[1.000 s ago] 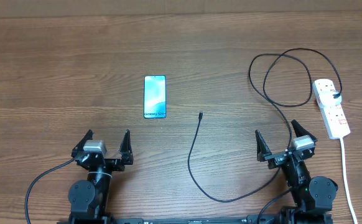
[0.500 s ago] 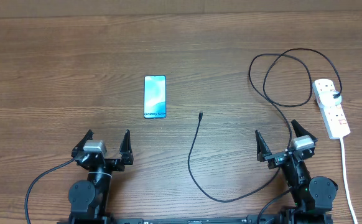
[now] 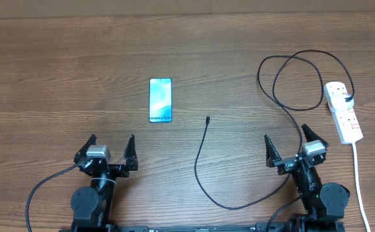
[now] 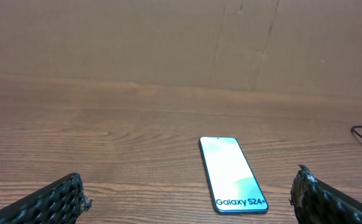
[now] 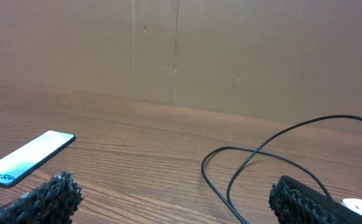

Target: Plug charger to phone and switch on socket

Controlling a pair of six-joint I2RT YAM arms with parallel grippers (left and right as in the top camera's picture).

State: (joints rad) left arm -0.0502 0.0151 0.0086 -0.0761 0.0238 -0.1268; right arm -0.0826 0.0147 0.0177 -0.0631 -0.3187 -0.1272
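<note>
Wood-grain table (image 3: 58,51); nothing of the task looks begun.

- Left gripper (image 3: 111,140) and right gripper (image 3: 286,135): jaws spread wide, both empty.
- Phone (image 3: 160,100): slim, flat, pale-blue screen up, ahead of the left gripper and well apart from it.
- Charger (image 3: 196,164): thin black cable looping between the grippers. Its plug tip (image 3: 207,120) lies loose, near the phone but not touching.
- Socket (image 3: 343,111): white strip with red-marked switches, ahead and outboard of the right gripper. The cable's far end seems seated there.
- Switch position: too small to tell.
- Left to do, I judge: plug in the phone, flip the switch.
</note>
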